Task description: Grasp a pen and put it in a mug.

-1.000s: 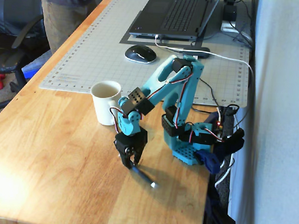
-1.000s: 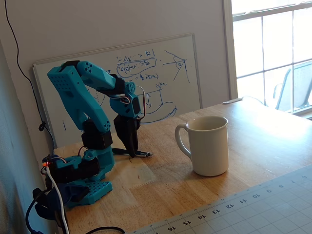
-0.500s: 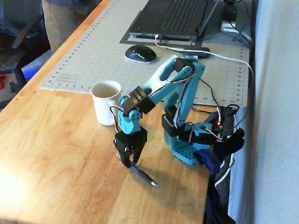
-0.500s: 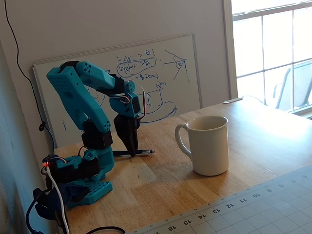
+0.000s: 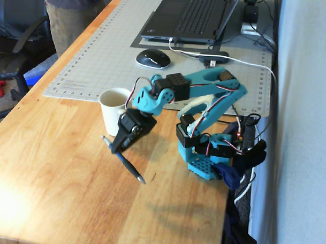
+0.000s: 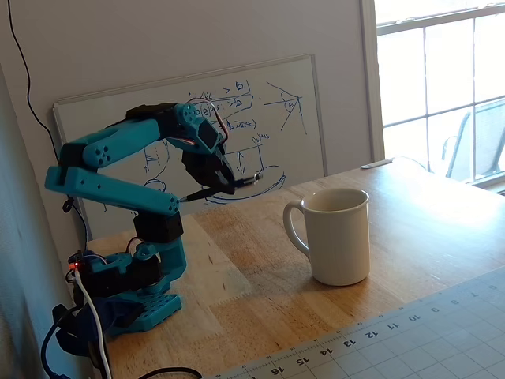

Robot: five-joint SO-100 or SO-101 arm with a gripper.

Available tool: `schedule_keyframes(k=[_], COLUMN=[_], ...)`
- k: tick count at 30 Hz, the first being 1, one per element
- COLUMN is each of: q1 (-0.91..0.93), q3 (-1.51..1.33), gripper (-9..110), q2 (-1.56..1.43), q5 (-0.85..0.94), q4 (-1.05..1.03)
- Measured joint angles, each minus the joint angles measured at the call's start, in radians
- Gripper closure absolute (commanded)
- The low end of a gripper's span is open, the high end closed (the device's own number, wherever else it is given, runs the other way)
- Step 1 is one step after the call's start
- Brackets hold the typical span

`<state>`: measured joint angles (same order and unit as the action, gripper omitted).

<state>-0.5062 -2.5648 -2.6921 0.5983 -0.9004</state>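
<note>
Since the earlier frames the thin dark blue-black pen (image 5: 123,161) has come up off the wooden desk (image 5: 59,182) where it was lying, and the turquoise plastic robot arm (image 5: 207,89) has leaned back with its elbow folding down and backward, carrying its black two-fingered hand (image 5: 117,147) upward and toward the plain cream-white ceramic mug (image 5: 114,110). The hand is clamping the pen partway along its shaft, its fingers closed narrowly around it, and the pen is hanging in the air clear of the desk. In a fixed view the pen is slanting down toward the lower right with its tip pointing at the wood, casting a shadow on the desk below. In the other fixed view the pen (image 6: 229,185) is lying nearly level in the hand (image 6: 218,186), one end reaching toward the mug (image 6: 335,235), which is standing upright on the desk (image 6: 418,229) with its handle turned toward the arm (image 6: 110,166); pen and mug are apart. A pale gridded cutting mat (image 5: 112,50) is lying on the desk behind the mug, carrying a dark computer mouse (image 5: 153,58) and an open black laptop (image 5: 191,16). A marked whiteboard (image 6: 268,118) is leaning against the wall behind the arm.
</note>
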Motion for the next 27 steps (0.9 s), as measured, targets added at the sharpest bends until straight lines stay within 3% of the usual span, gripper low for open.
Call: schedule_keyframes(k=[10, 17, 21, 27], q1=[0.198, 0.388, 0.453, 0.492], q3=[-0.140, -0.147, -0.147, -0.147], gripper=[101, 101, 101, 101], q2=[-0.449, -0.538, -0.545, -0.540], q5=[0.750, 1.261, 1.393, 1.424], q4=[0.000, 0.005, 0.115, 0.405])
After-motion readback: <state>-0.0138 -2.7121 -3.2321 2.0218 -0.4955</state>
